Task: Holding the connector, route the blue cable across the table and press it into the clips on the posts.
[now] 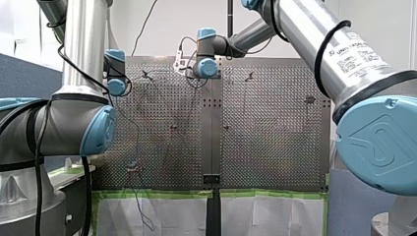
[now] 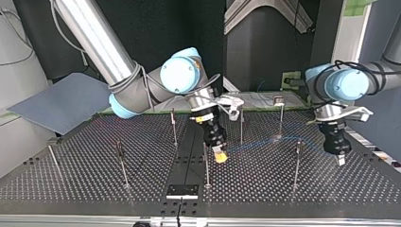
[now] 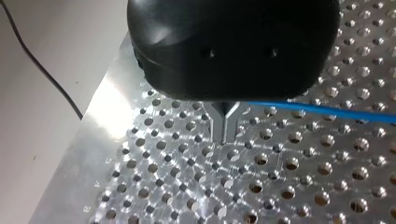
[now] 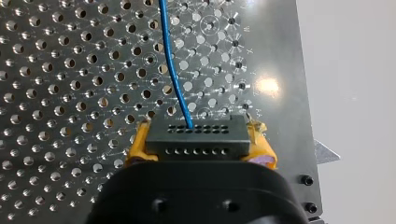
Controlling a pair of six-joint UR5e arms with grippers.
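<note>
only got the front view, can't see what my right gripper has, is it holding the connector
observer: yes, the right wrist view shows my right gripper, yellow pads, shut on the dark grey rectangular connector.
operator: where does the cable go
observer: the thin blue cable leaves the connector's face and runs ahead over the perforated metal table.
operator: and my left
observer: left wrist view: my left gripper has its metal fingertips together, closed on the cable.
</note>
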